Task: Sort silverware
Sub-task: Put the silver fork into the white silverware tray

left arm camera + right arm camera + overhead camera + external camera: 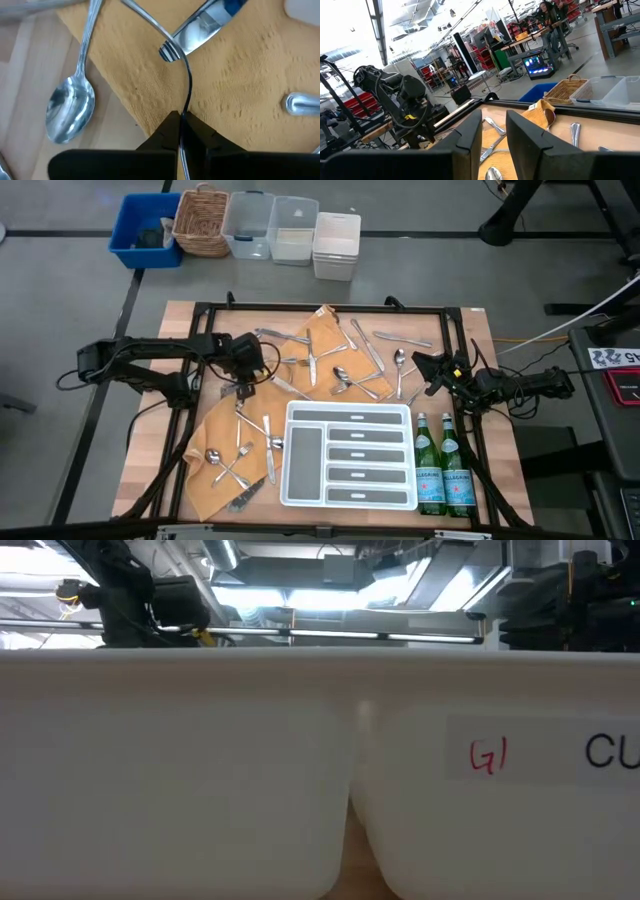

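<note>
Left hand point(180, 122): pressed together on the thin handle of a fork point(172, 50), low over the orange cloth point(240, 75); the fork's far end is cut off by the frame edge.
Right hand point(494, 132): fingers spread with nothing between them, held near the bench's right edge beside the loose pieces.
Silverware point(345, 365): scattered over the cloth and bare bench point(190, 320), behind and to the left of the white tray point(348, 412); several pieces overlap, so kinds are hard to tell.
Spoon point(70, 107): lies bowl-up on wood beside the cloth.
Low view: blocked by white bins point(200, 770); the bench is hidden.
Water bottles point(443, 465): two, right of the tray.
</note>
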### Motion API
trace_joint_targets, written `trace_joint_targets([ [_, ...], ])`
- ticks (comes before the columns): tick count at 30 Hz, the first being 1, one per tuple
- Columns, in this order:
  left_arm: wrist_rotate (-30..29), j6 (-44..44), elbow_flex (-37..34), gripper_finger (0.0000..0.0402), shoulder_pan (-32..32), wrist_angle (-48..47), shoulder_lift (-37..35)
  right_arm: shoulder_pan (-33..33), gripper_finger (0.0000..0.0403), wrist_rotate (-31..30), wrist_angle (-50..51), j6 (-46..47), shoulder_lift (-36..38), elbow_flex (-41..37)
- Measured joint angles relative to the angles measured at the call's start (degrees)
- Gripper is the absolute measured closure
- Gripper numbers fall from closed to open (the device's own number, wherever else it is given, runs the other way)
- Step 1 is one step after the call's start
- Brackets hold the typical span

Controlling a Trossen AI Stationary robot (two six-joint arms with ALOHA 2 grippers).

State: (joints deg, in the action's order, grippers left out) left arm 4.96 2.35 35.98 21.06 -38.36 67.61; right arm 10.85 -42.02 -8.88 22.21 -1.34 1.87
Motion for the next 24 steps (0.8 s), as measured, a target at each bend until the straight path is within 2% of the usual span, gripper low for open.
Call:
trace_joint_targets([
  [9,-4.1,-10.4,-2.0,0.0385,0.0,1.9,2.0,0.0,0.0314,0.0,0.0,0.0,0.0,0.0],
  [18,-4.3,-11.2,-3.0,0.0392,0.0,4.7,5.5,0.0,0.0314,0.0,0.1,0.0,0.0,0.0],
  [24,-4.3,-11.2,-3.0,0.0368,0.0,4.9,7.1,0.0,0.0314,0.0,0.2,0.0,0.0,0.0],
])
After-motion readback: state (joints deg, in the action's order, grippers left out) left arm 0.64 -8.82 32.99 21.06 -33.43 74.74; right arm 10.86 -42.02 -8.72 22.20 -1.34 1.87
